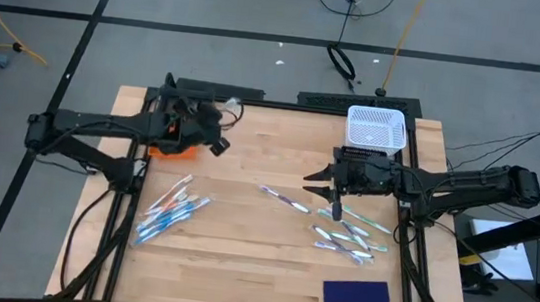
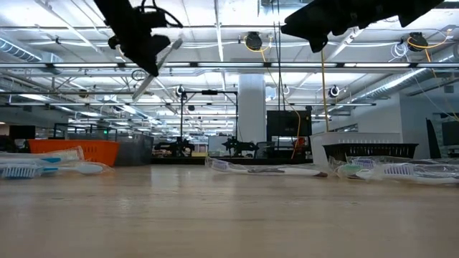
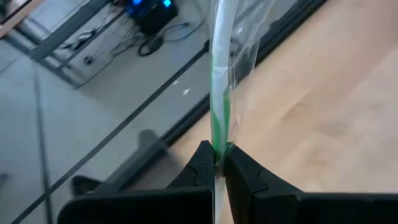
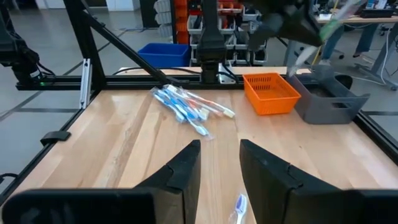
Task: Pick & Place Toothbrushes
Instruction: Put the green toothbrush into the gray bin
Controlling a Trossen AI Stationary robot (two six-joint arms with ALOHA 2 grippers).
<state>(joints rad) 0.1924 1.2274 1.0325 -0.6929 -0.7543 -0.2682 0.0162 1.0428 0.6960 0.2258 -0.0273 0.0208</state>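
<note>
Toothbrush (image 3: 221,93) clamped in left gripper (image 3: 219,167)

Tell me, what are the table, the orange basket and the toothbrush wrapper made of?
The table looks like pale wood, with visible grain and plank seams. The orange basket seems moulded plastic, with mesh-like walls. The toothbrush in the left gripper appears white and green plastic inside a clear, glossy film wrapper.

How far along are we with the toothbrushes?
Nothing visibly binned yet. In hand: the left pincer grips a green wrapped toothbrush above the orange basket. Left: the blue pile and the right-side scatter, beneath the open right pincer.
</note>
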